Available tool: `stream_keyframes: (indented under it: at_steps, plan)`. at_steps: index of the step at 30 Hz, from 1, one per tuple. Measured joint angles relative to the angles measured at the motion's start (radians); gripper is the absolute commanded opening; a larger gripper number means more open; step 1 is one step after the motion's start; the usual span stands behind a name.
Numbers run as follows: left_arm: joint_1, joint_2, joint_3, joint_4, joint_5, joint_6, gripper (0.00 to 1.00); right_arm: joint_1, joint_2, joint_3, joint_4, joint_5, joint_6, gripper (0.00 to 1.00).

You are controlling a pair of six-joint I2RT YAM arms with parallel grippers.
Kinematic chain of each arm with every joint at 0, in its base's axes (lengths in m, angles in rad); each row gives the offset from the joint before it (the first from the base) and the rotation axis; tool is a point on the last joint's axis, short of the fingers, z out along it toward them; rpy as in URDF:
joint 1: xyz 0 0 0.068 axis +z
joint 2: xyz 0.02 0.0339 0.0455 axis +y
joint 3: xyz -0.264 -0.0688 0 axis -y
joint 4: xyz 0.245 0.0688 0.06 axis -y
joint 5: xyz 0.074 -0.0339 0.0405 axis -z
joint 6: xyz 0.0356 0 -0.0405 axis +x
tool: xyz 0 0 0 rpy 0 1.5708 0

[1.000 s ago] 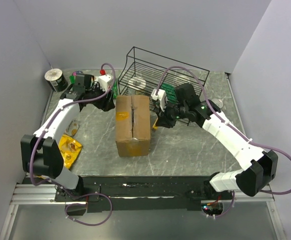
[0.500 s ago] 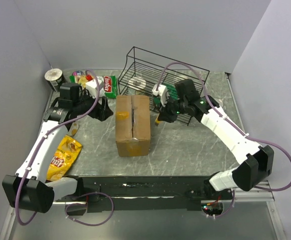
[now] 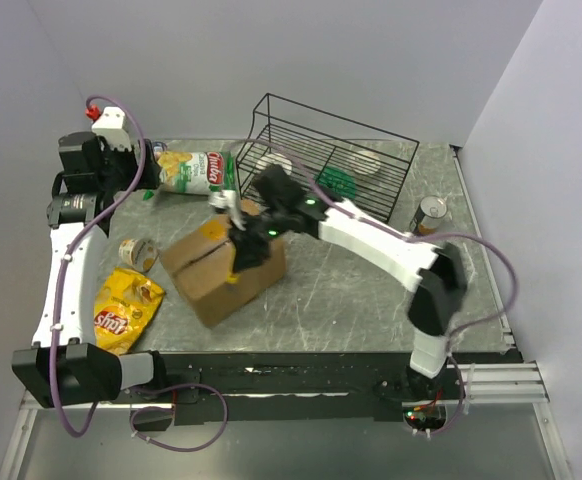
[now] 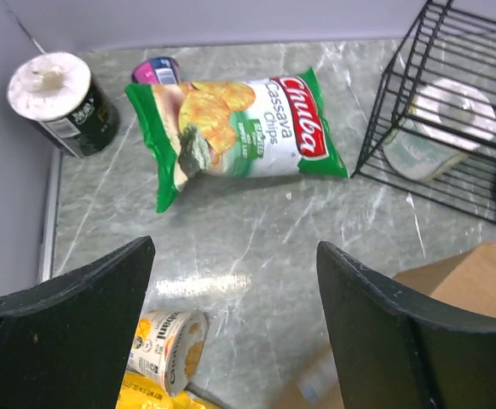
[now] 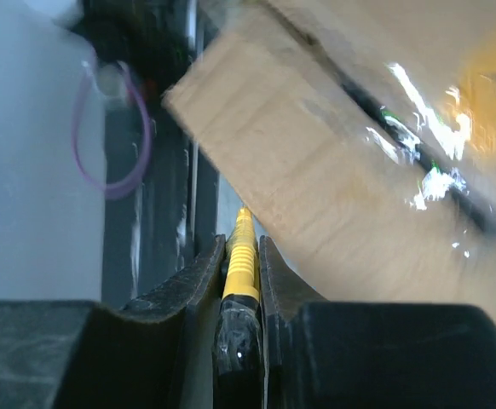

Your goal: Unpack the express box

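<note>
The express box (image 3: pixel 211 285), brown cardboard with yellowish tape, lies turned askew in the middle of the table. Its corner shows in the left wrist view (image 4: pixel 478 273), and its taped top fills the right wrist view (image 5: pixel 333 187). My right gripper (image 3: pixel 242 252) reaches over the box's top and is shut on a yellow-and-black cutter (image 5: pixel 241 256) whose tip points at the box edge. My left gripper (image 3: pixel 131 172) is raised at the far left corner, away from the box. In its own view (image 4: pixel 235 247) it is open and empty.
A green cassava chips bag (image 3: pixel 196 170) lies behind the box. A black wire basket (image 3: pixel 331 150) stands at the back. A yellow chips bag (image 3: pixel 121 308) and a yogurt cup (image 3: pixel 136 252) lie at the left, and a can (image 3: pixel 432 213) stands at the right. A dark tin (image 4: pixel 60 102) stands in the back left corner.
The box has turned and slid toward the front left. My right arm swung left over it with the cutter. My left arm drew back and up to the far left corner.
</note>
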Motion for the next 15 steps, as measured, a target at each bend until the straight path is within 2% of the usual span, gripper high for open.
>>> stream_keyframes:
  at_steps: [3, 6, 9, 11, 13, 15]
  plan:
    - [0.011, -0.003, -0.004, -0.008, 0.043, 0.018, 0.85, 0.043, 0.132, 0.169, 0.041, -0.014, 0.040, 0.00]
    - [0.013, -0.028, -0.031, -0.024, 0.146, 0.047, 0.85, 0.052, 0.122, 0.169, 0.054, -0.013, 0.044, 0.00]
    - [0.012, -0.072, -0.078, -0.035, 0.278, 0.063, 0.85, 0.002, 0.025, 0.089, 0.042, -0.013, 0.045, 0.00]
    - [0.011, -0.093, -0.106, -0.042, 0.351, 0.078, 0.85, -0.075, -0.057, 0.048, 0.029, -0.016, 0.053, 0.00]
    - [0.008, -0.107, -0.138, -0.037, 0.386, 0.087, 0.84, -0.163, -0.139, 0.016, 0.045, 0.026, 0.081, 0.00]
    - [0.006, -0.117, -0.178, -0.037, 0.392, 0.101, 0.84, -0.244, -0.256, -0.071, 0.132, 0.142, 0.157, 0.00]
